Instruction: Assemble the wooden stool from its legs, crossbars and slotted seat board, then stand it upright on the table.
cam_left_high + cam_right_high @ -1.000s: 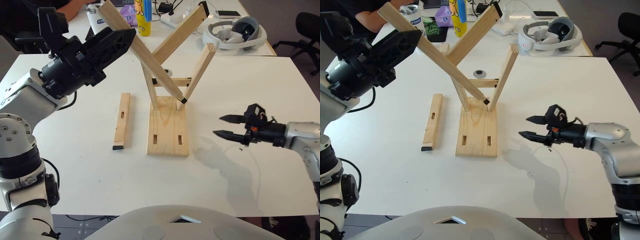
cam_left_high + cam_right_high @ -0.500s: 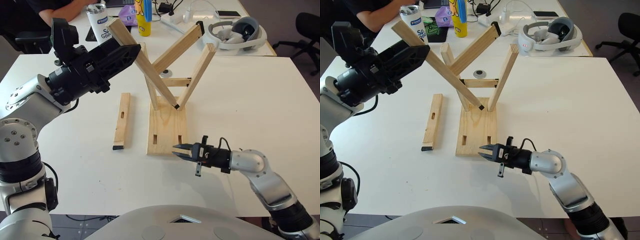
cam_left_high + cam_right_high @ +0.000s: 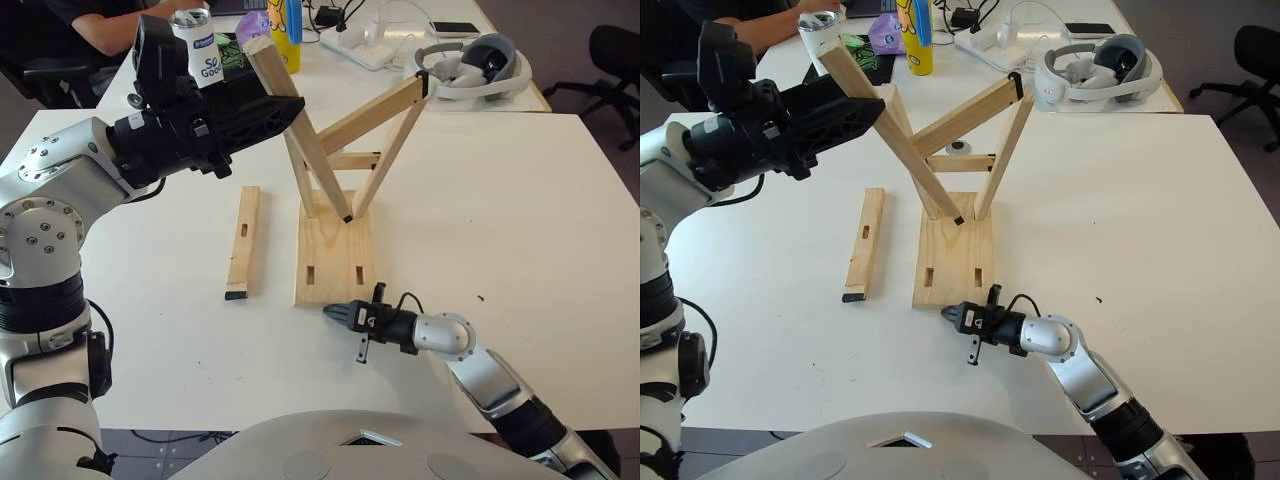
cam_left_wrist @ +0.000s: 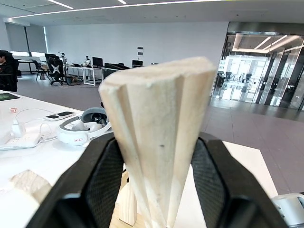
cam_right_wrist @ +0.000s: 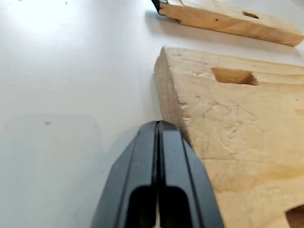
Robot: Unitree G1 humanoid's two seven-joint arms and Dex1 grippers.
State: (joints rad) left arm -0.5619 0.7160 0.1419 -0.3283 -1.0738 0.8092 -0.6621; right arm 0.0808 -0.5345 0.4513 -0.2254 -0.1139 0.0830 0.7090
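Observation:
My left gripper (image 3: 272, 108) is shut on a wooden leg (image 3: 318, 165) that slants down to the slotted seat board (image 3: 335, 268). In the left wrist view the leg's end (image 4: 156, 137) sits between the black fingers (image 4: 102, 185). Two more legs joined by a crossbar (image 3: 352, 161) stand in the board's far end. A loose slotted bar (image 3: 243, 240) lies flat on the table to the left of the board. My right gripper (image 3: 331, 312) is shut and empty, with its tip (image 5: 158, 125) against the near edge of the seat board (image 5: 237, 118).
At the far edge of the white table (image 3: 540, 220) lie a headset (image 3: 470, 60), a yellow bottle (image 3: 288, 30), a white cup (image 3: 197, 50) and a power strip (image 3: 360, 45). A person sits at the back left.
My right gripper came in from the right side of the table to the board's near edge and shut. My left gripper swung the held leg steeper, and the bar fixed to it swung with it.

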